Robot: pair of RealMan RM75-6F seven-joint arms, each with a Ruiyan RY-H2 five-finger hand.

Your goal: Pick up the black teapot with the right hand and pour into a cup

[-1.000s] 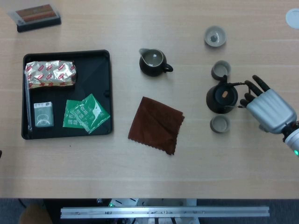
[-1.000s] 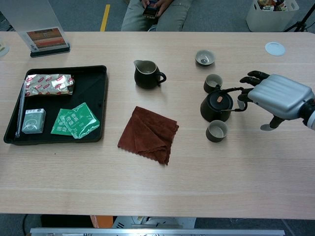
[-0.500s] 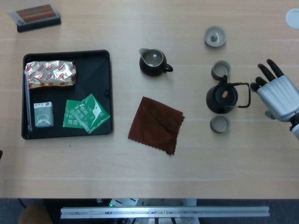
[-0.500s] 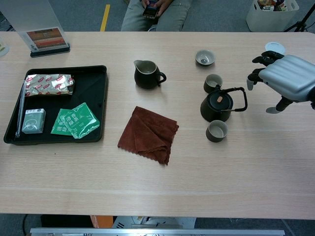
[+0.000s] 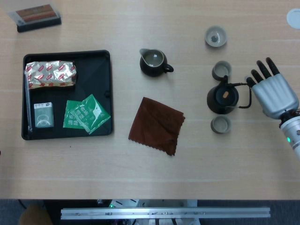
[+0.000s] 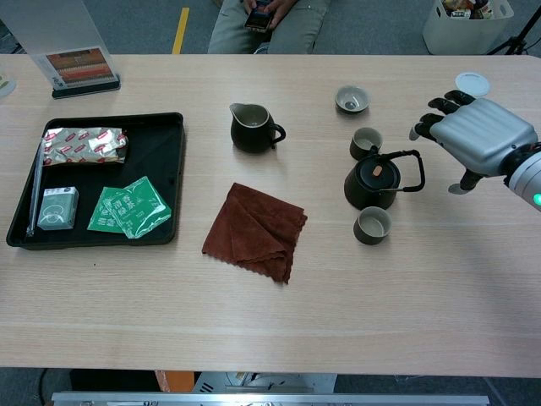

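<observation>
The black teapot [image 5: 222, 99] [image 6: 370, 183] stands on the table at the right, its wire handle tipped toward my right hand. My right hand [image 5: 273, 92] [image 6: 478, 138] hovers just right of it with fingers spread and extended, fingertips close above the handle, holding nothing. Three small cups surround the pot: one just behind it [image 5: 221, 70] [image 6: 366, 142], one in front [image 5: 220, 124] [image 6: 373, 225], and one farther back [image 5: 215, 36] [image 6: 352, 99]. My left hand is not visible.
A dark pitcher [image 5: 153, 62] [image 6: 251, 127] stands mid-table, with a brown cloth [image 5: 157, 124] [image 6: 255, 230] in front of it. At the left, a black tray [image 5: 65, 53] [image 6: 110, 117] holds several tea packets. A white lid [image 5: 294, 18] [image 6: 472, 82] lies at the far right.
My right hand let go of the teapot handle and rose away to the right, then drifted back toward it with fingers straighter. The teapot stayed in place.
</observation>
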